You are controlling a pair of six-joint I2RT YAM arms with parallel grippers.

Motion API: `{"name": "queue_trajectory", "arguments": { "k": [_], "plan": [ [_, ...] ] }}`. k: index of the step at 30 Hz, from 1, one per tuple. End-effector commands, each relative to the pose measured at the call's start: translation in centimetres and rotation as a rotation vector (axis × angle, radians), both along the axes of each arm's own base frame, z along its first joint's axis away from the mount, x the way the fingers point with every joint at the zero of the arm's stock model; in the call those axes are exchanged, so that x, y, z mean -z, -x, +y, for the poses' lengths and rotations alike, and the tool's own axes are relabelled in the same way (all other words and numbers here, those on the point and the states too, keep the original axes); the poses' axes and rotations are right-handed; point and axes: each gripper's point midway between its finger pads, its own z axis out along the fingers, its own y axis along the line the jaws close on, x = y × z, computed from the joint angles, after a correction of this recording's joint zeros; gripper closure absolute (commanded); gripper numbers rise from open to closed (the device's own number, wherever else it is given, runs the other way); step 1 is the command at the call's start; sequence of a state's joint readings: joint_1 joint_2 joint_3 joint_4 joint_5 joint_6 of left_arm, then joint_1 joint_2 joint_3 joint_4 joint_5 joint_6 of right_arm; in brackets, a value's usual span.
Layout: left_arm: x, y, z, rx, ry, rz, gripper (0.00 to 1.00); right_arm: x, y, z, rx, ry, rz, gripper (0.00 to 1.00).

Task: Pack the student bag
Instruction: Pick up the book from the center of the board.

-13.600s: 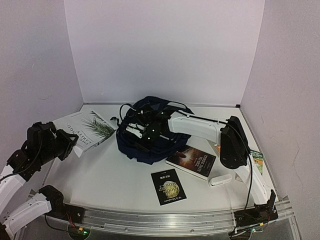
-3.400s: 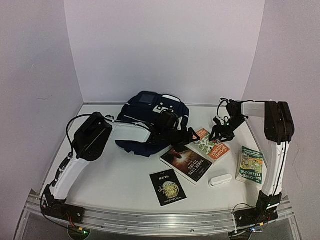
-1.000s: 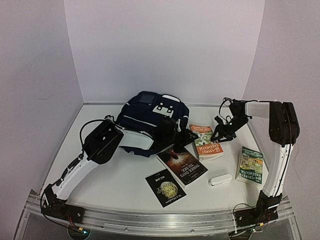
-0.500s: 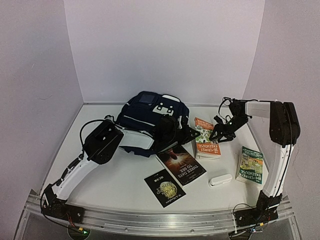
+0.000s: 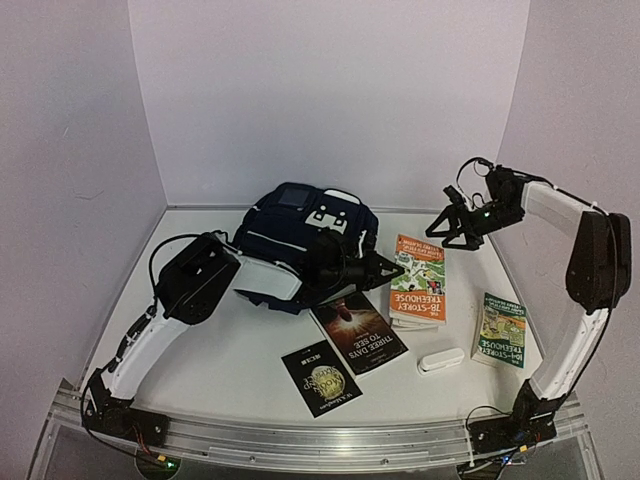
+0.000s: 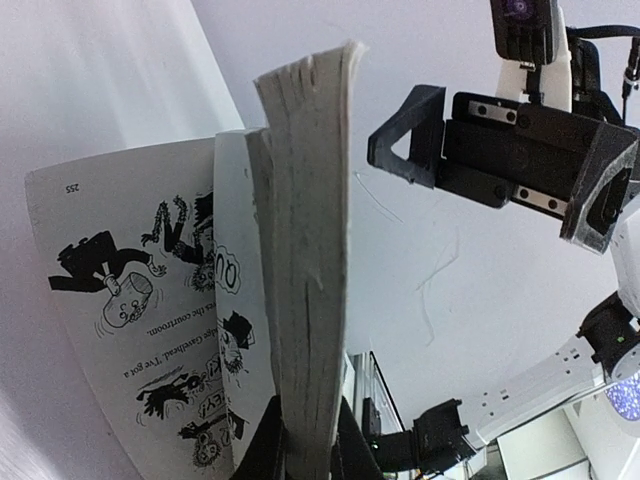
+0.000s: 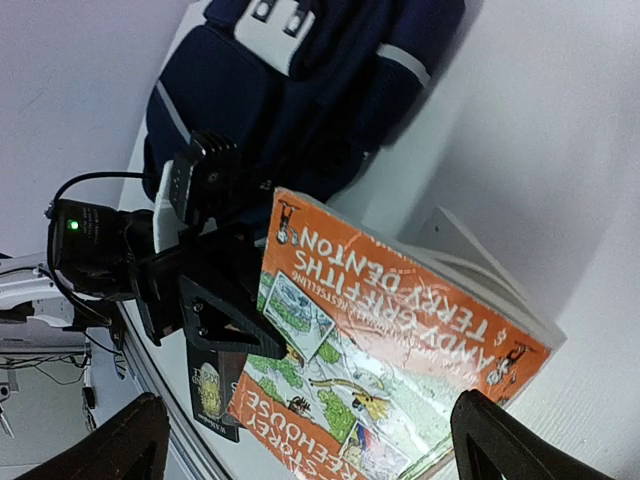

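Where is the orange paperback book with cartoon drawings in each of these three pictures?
Top external: the orange paperback book sits right of centre, beside the navy fabric backpack.
Left wrist: centre, seen edge-on, pages showing.
Right wrist: lower middle, cover showing.
Shared landmark: the left gripper pinching its edge.

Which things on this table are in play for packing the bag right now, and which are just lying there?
In play: student bag; orange book, clamped by the left gripper; right gripper, open and empty.
Lying about, untouched: dark book, black booklet, green book, small white case.
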State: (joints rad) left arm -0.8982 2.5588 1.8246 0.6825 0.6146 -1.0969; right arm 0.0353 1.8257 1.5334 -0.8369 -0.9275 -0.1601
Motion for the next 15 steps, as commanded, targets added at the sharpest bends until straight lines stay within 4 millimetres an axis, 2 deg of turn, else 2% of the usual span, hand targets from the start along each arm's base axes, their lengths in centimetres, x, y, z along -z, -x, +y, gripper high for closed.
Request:
{"name": "queue_trajectory", "arguments": {
  "k": [1,10,15],
  "plan": [
    [-16.1,3.1,2.3,0.075,0.277,-0.274,1.0,-3.8,1.4,0.4,-0.058,-0.01,-0.082,0.02],
    [-19.8,3.8,4.9,0.078,0.311,-0.343,1.0,-6.1,3.7,0.0,-0.062,0.019,-0.129,0.02],
    [-20.2,4.3,5.8,0.078,0.293,-0.363,1.0,-6.7,4.3,-0.5,-0.057,0.058,-0.149,0.02]
  ]
}}
